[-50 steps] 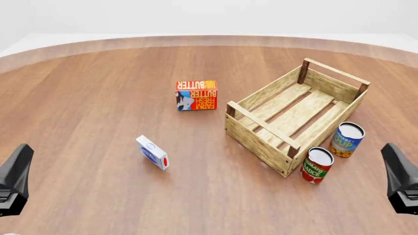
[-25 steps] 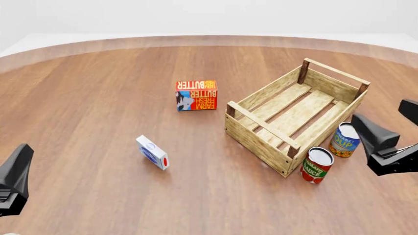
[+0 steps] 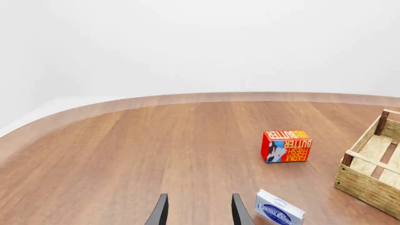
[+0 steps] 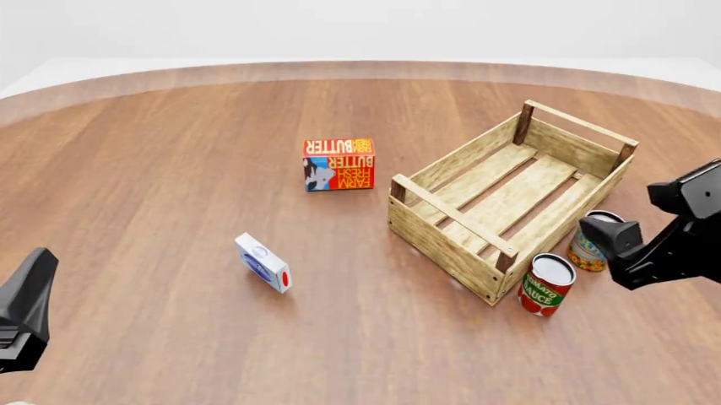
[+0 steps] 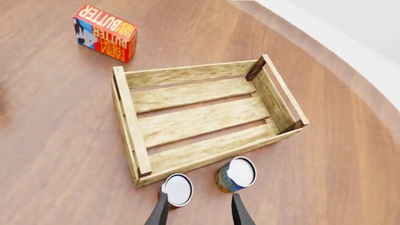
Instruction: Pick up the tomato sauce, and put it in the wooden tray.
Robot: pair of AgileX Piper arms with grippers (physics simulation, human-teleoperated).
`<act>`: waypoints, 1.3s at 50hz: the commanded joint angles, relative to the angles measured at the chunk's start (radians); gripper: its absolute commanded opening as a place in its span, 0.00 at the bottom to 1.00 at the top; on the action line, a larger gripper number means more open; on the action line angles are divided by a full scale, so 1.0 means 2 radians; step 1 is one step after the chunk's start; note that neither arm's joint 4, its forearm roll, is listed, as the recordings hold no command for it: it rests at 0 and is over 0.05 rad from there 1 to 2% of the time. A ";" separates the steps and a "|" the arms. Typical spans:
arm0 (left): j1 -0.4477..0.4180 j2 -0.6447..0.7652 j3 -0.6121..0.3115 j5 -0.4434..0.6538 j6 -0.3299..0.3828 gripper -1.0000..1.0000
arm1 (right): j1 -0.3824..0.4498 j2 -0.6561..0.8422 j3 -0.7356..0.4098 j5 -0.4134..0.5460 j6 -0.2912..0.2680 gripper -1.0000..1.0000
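Note:
The tomato sauce [image 4: 546, 285], a small can with a red label, a green band and a pale top, stands upright on the table by the near right corner of the wooden tray [image 4: 454, 208]. The tray is an empty light-wood crate. My right gripper [image 4: 614, 240] is open and hovers above the cans, just right of the tray. In the right wrist view the tomato sauce [image 5: 177, 190] sits by one fingertip [image 5: 161, 208] of the open gripper [image 5: 198, 211], with the tray [image 5: 131, 126] beyond. My left gripper [image 4: 25, 308] is open and empty at the near left; it also shows in the left wrist view [image 3: 198, 213].
A blue and yellow soup can [image 4: 586, 249] stands right of the tomato sauce, partly hidden by my right gripper; it shows fully in the right wrist view [image 5: 236, 174]. A red butter box [image 4: 338, 164] lies left of the tray. A small white and blue box [image 4: 262, 263] lies nearer me.
My right gripper has risen from the near right edge, moved forward and left, and tilted down over the two cans. The left arm and all objects have not moved.

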 commanded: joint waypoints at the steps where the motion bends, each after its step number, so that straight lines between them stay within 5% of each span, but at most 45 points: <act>1: 0.000 0.000 0.000 0.000 0.000 1.00 | -0.008 0.024 -0.007 0.060 -0.012 1.00; 17: 0.000 0.000 0.000 0.000 0.000 1.00 | -0.014 0.083 0.035 0.016 -0.017 1.00; 38: 0.000 0.000 0.000 0.000 0.000 1.00 | -0.019 0.238 0.064 -0.134 -0.012 1.00; 65: 0.000 0.000 0.000 0.000 0.000 1.00 | -0.030 0.281 0.082 -0.177 -0.016 1.00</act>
